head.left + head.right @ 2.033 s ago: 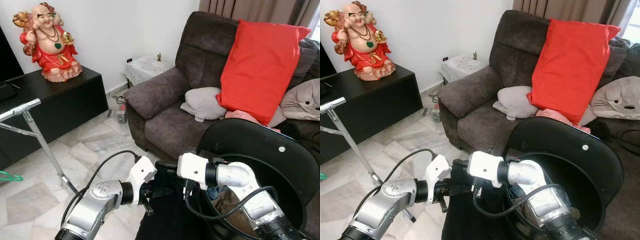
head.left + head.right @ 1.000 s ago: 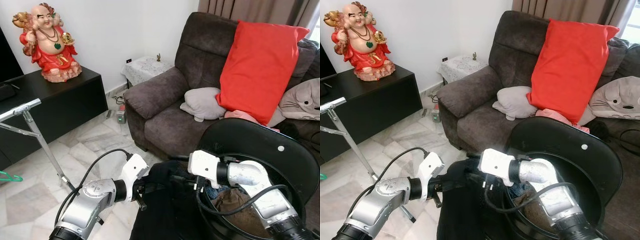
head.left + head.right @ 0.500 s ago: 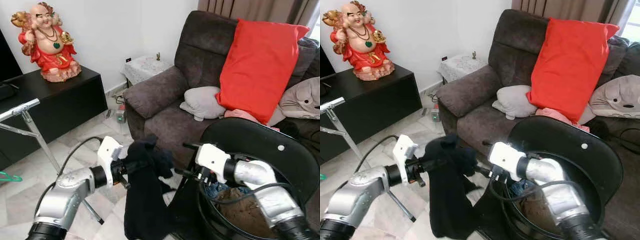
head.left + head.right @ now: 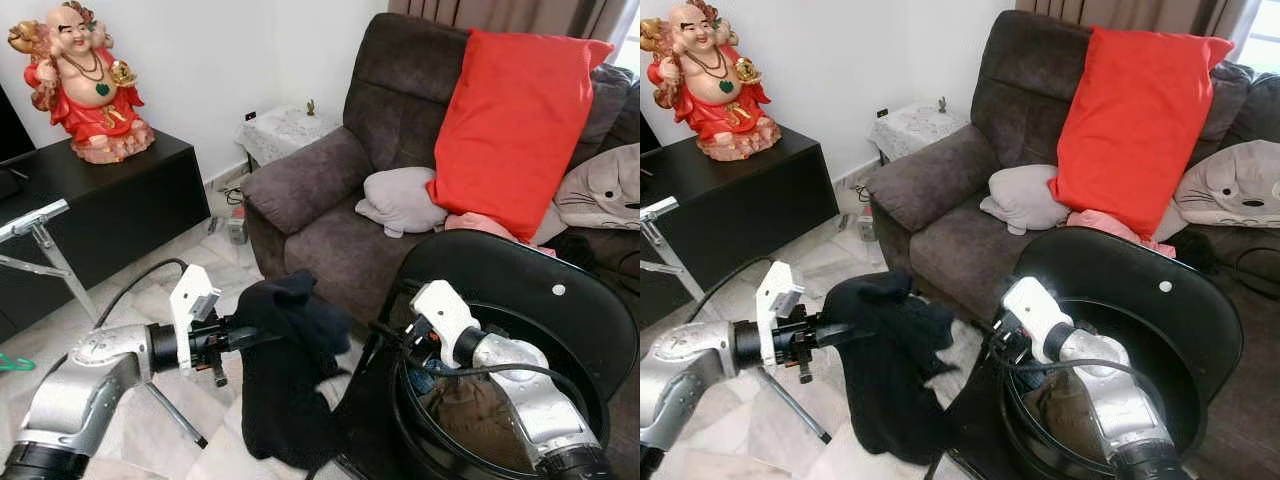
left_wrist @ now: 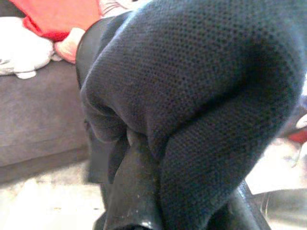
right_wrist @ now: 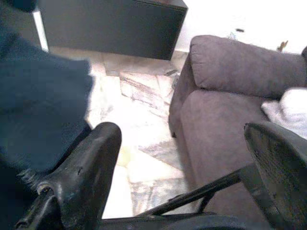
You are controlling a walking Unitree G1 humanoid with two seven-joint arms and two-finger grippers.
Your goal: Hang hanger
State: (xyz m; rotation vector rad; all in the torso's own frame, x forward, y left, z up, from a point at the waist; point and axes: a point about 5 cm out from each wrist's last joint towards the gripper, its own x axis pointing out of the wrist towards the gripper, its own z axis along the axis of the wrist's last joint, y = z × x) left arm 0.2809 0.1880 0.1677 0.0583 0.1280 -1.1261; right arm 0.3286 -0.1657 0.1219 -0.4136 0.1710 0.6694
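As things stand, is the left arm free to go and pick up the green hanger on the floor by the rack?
Probably not: the left gripper is shut on the black garment, which hangs from it. The green hanger lies unobstructed at the far left, but the jaws are occupied.

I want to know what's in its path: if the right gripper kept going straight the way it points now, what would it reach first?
The open right gripper points toward the dark garment and the marble floor beside the brown sofa. Probably the garment's hanging edge comes first, though depth is unclear.
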